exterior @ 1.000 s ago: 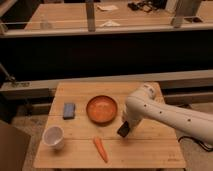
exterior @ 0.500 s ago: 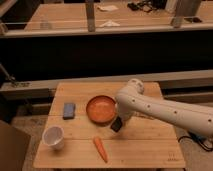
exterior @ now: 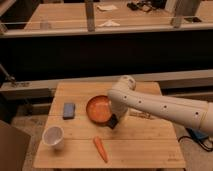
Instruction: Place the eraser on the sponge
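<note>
A light wooden slatted bench fills the lower middle of the frame, with a dark counter and paler wooden tabletops behind it along the top. A thick white robot arm reaches in from the right edge and bends down over the middle of the bench.

A round orange bowl sits at the centre of the bench. The part of its inside that shows is plain orange, and the arm covers its right rim. A white round cup stands upright near the lower left corner of the bench, its mouth facing up and its inside showing only white.

A slim orange carrot lies on the bench below the bowl, slanting towards the lower right, apart from both containers. A small flat blue-grey rectangular sponge lies just left of the bowl, its top bare.

The tool hangs at the bowl's lower right edge, pressed together on the small black oblong eraser, which sits tilted in its grip, well apart from the sponge with the bowl between them. A small pale patterned object peeks out under the arm, too hidden to tell more.
</note>
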Available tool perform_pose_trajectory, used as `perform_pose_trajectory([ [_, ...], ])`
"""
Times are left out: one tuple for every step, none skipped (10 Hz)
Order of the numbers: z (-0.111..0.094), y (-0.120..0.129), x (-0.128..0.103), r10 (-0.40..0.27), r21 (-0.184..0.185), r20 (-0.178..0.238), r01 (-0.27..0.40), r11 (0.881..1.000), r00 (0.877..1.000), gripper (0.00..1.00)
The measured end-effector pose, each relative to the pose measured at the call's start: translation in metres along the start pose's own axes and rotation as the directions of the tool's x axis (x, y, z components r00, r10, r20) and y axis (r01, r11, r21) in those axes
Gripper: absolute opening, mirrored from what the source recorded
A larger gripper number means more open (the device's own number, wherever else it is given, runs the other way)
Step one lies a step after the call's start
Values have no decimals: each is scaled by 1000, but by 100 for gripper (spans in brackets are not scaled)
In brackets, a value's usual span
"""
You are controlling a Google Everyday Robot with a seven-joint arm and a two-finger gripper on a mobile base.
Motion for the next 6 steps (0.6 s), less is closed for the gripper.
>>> perform_pose_trajectory([
  [2, -15, -6, -16, 3, -3, 16, 1000, 1000, 4],
  [2, -20, -7, -24, -3, -8, 24, 1000, 1000, 4],
  [3, -21, -7, -27, -7, -11, 27, 1000, 1000, 4],
  [5, -22, -5, -35, -9, -19, 35, 999, 999, 4],
  [6, -32, -10, -50, -6, -19, 50, 999, 999, 4],
  [7, -39, -12, -57, -4, -23, 57, 998, 998, 4],
])
